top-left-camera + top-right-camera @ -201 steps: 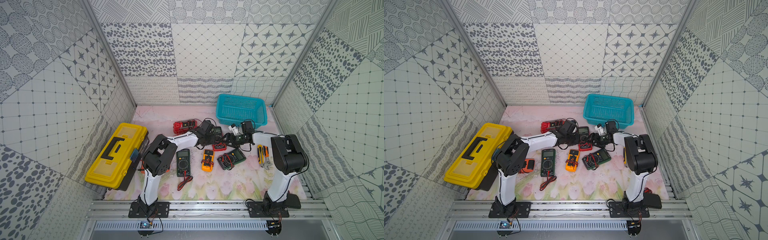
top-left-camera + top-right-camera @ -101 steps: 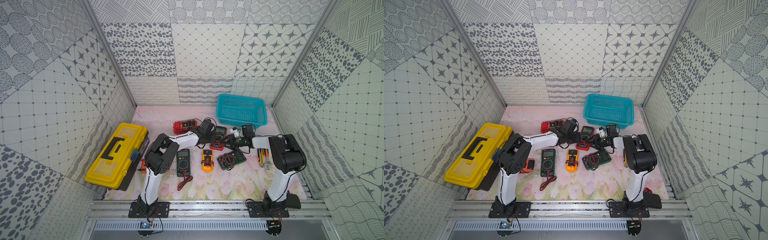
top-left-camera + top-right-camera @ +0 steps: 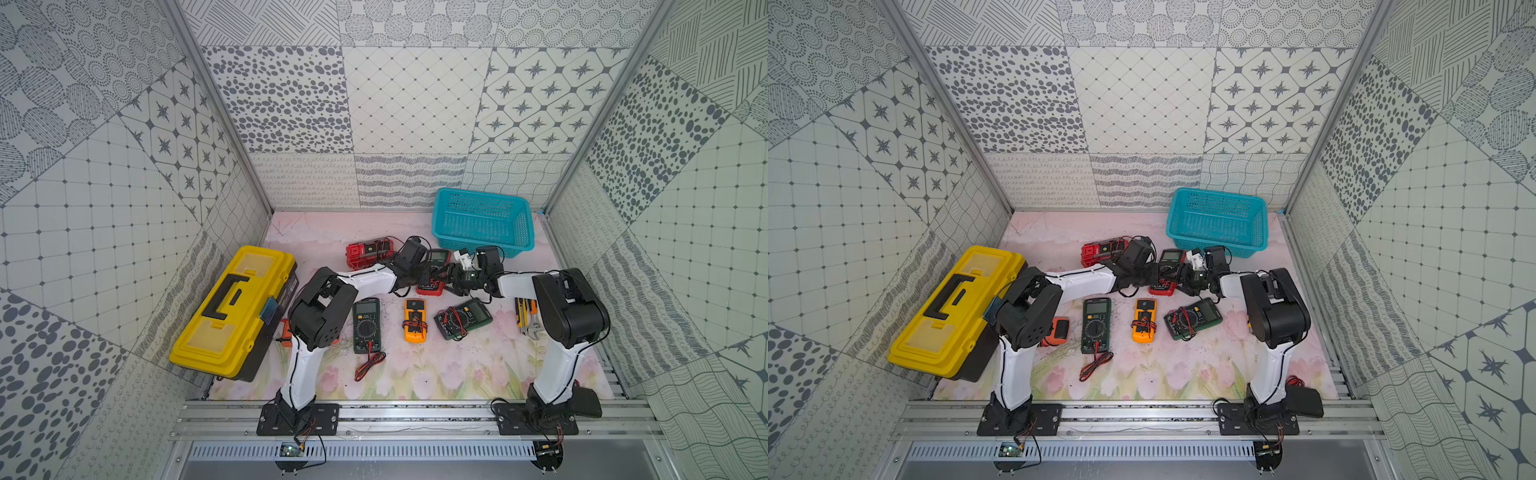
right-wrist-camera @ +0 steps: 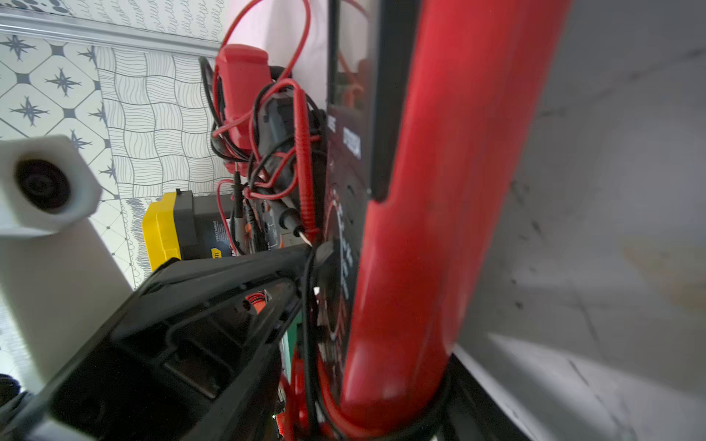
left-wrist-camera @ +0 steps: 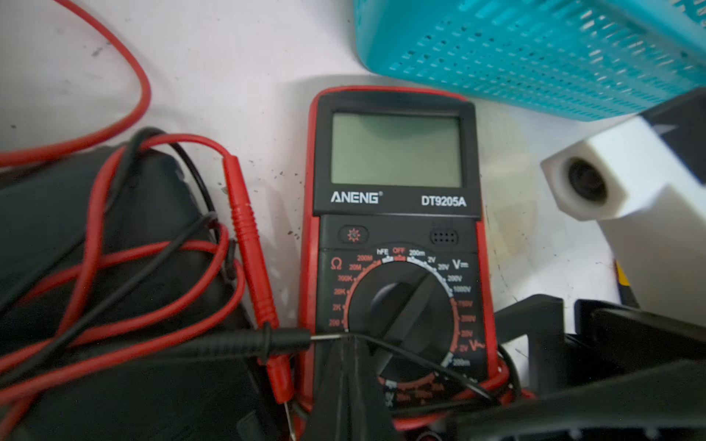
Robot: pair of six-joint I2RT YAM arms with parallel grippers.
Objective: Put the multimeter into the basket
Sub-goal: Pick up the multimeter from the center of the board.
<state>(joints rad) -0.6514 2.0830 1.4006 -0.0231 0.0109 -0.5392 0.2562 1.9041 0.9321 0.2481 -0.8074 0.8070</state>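
Note:
The multimeter (image 5: pixel 395 214) is black with a red case and lies tilted just in front of the teal basket (image 3: pixel 482 246), which also shows in the left wrist view (image 5: pixel 535 57). My left gripper (image 5: pixel 349 343) is shut, its tips resting on the multimeter's dial where a black probe's needle meets them. It reaches in from the left in a top view (image 3: pixel 422 274). My right gripper (image 3: pixel 452 277) comes from the right. The multimeter's red edge (image 4: pixel 439 191) stands between its jaws, and I cannot see whether they press on it. The basket (image 3: pixel 1216 246) holds nothing.
A yellow toolbox (image 3: pixel 232 311) lies at the left. A red clamp meter (image 3: pixel 370 251) with tangled leads sits behind my left arm. In front lie a dark green meter (image 3: pixel 365 326), an orange one (image 3: pixel 414 320), a green one (image 3: pixel 463 318) and hand tools (image 3: pixel 528 316).
The right arm has edged a little to the left, up against the multimeter. The left gripper has stayed shut over the dial.

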